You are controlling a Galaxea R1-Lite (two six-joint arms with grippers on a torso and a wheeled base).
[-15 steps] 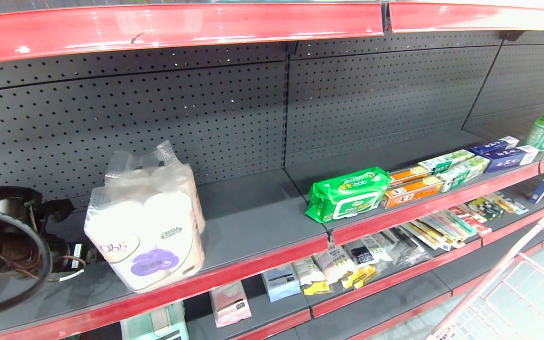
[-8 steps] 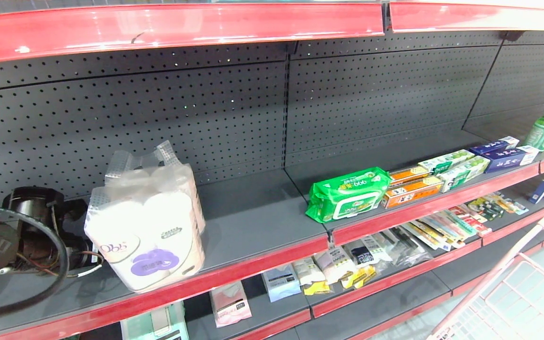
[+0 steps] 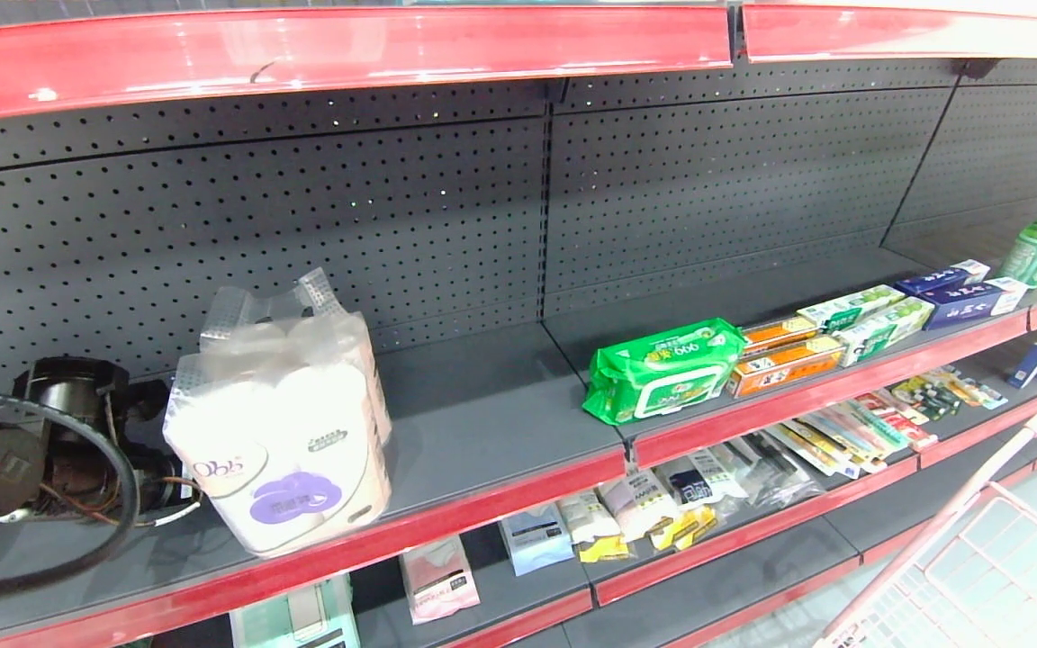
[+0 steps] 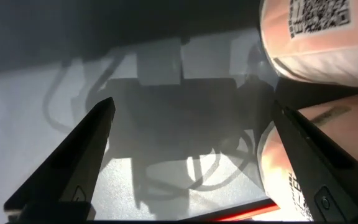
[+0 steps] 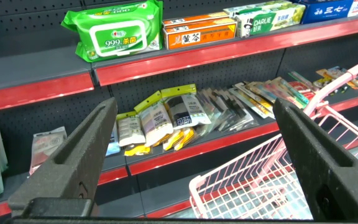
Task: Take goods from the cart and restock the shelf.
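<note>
Grey shelf (image 3: 500, 414) | toilet-roll pack (image 3: 289, 441) overlaps left arm (image 3: 50, 450) | cart (image 3: 987, 558) cropped at edge

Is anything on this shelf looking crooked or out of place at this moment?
The toilet paper pack stands at the front edge of the shelf, turned askew to the red lip. The green wipes pack lies slightly slanted beside the straight orange boxes. Nothing looks spilled or damaged.
</note>
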